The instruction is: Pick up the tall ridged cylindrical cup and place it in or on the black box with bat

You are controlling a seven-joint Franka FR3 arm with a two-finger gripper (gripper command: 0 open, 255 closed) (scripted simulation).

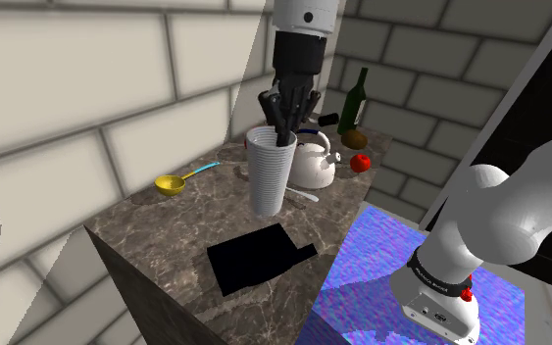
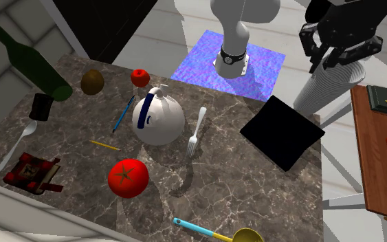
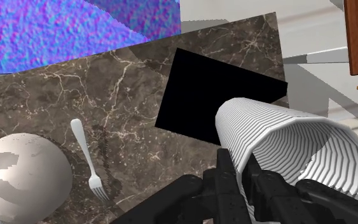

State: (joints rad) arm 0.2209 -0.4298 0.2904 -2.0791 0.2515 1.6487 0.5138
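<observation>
- The black box (image 1: 259,257) lies flat at the near end of the marble counter (image 1: 156,230) in the shoulder view. It is drawn as a plain black slab, and I can make out no marking on it.
- Just behind the box is the tall white ridged cup (image 1: 270,176), upright and open end up. In the second exterior view its base looks clear of the counter top.
- The gripper (image 1: 283,127) comes straight down onto the cup. In the wrist view the fingers pinch the rim wall, one inside and one outside.
- A white teapot (image 1: 313,162) stands right behind the cup, with a pale fork (image 2: 195,130) lying beside it.
- A yellow spoon with a blue handle (image 1: 173,182) lies toward the shoulder view's left.
- At the far end are a small red tomato (image 1: 360,163), a brown round fruit (image 1: 354,139) and a dark green bottle (image 1: 355,98).
</observation>
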